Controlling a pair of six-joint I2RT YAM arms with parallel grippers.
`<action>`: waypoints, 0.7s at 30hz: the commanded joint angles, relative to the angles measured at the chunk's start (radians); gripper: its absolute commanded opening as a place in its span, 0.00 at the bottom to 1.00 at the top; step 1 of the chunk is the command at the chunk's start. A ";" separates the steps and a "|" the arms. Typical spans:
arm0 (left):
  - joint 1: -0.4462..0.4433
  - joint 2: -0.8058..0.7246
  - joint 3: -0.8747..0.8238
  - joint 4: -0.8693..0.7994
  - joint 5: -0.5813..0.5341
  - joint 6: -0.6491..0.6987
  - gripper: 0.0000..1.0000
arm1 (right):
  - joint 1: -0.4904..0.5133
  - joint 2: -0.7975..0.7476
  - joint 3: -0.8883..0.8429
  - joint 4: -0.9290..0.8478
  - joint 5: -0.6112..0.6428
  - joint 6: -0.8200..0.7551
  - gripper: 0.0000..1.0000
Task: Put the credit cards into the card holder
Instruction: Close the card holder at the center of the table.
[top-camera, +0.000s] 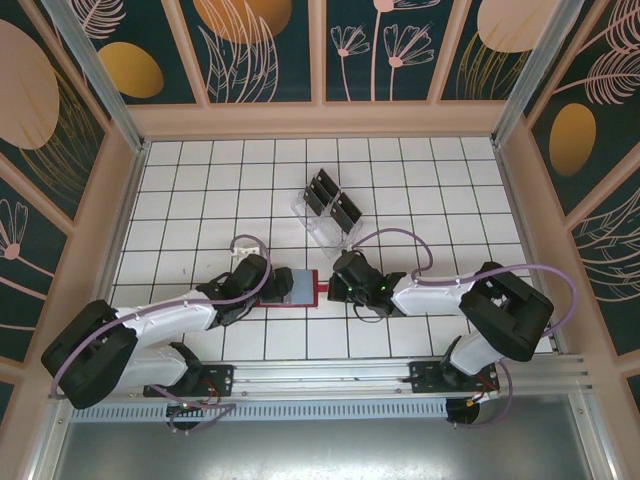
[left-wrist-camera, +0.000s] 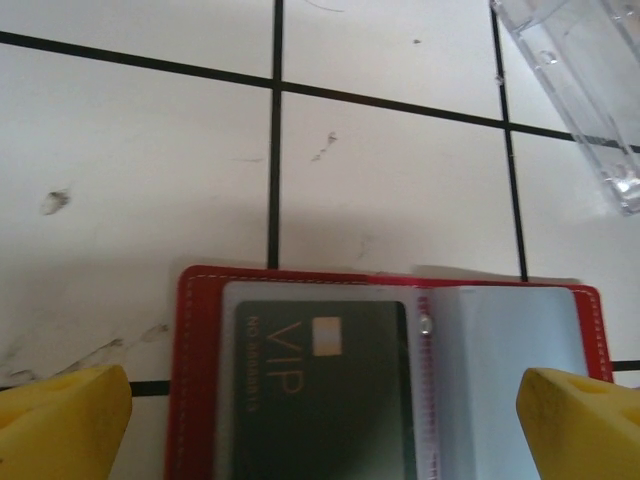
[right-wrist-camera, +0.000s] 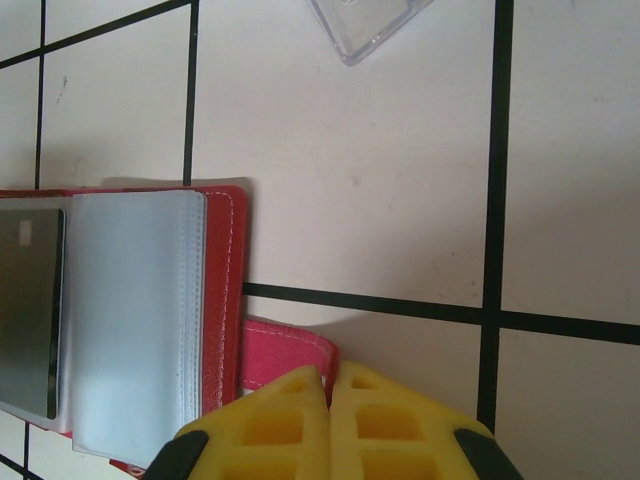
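Tiled table (top-camera: 180, 200) open left and right, clear rack (top-camera: 316, 230) — an obstacle — close beyond the red wallet (top-camera: 296, 288)

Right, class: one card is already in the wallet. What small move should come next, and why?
Probably the left claw lifts toward the rack, where more cards stand: the wallet has an empty pocket, and the shut right claw sits on the tab.

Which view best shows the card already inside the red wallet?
Left wrist: the VIP card, face-up in the red wallet's left pocket, lettering legible. Right wrist catches a dark strip of it; top external, too small to tell.
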 joint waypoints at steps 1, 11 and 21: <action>0.003 0.021 -0.015 0.059 0.025 0.017 0.99 | -0.005 -0.018 -0.013 -0.001 0.024 0.001 0.00; 0.003 0.034 -0.039 0.064 -0.001 -0.002 0.98 | -0.005 -0.011 -0.016 0.012 0.018 0.002 0.00; 0.003 0.042 -0.050 0.178 0.114 0.049 0.99 | -0.005 0.013 -0.016 0.029 0.009 0.004 0.00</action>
